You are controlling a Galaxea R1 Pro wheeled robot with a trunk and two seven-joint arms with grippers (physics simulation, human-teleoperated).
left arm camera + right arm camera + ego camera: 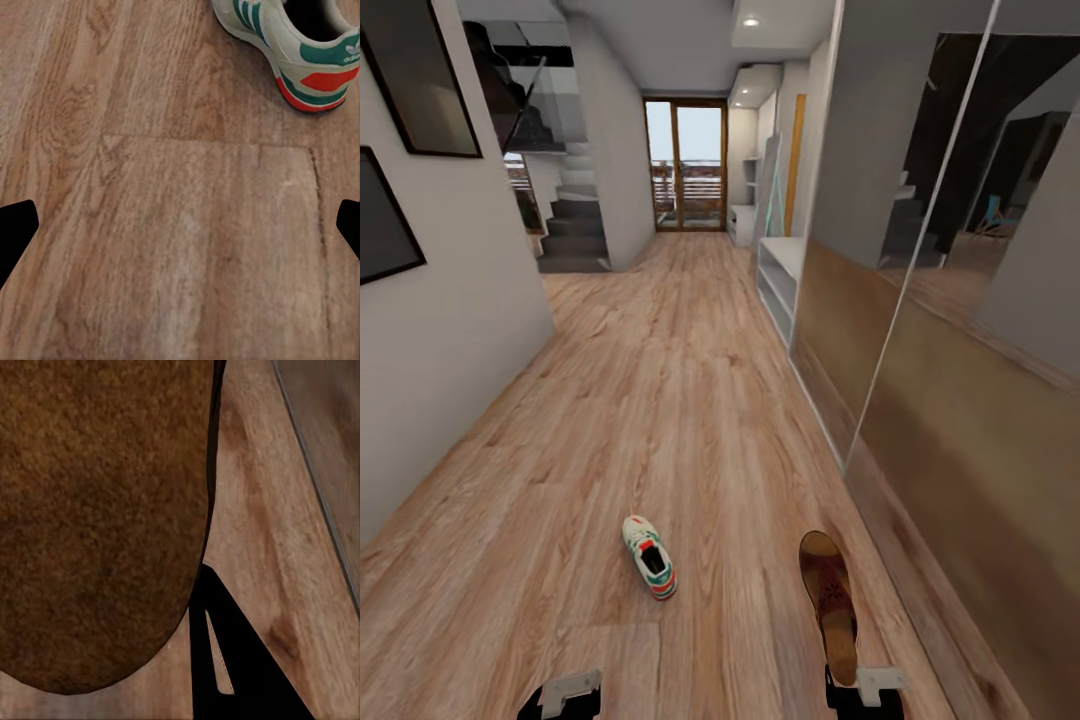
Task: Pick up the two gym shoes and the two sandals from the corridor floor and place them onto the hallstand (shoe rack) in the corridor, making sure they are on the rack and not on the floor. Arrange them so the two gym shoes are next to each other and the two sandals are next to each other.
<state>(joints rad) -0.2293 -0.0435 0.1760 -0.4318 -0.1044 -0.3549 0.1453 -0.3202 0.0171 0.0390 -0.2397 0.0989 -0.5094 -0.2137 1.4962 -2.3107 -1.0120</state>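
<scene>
- Floor (660,380): long corridor; rack (778,275) far ahead by the right wall.
- Sandal (830,600): off the floor, held by its heel end in the right gripper (865,690).
- Sneaker (650,556): on the floor ahead of the left gripper (560,695), jaws spread, empty.
- Step, I judge: first pickup. Next: move nearer the sneaker, sandal held.
</scene>
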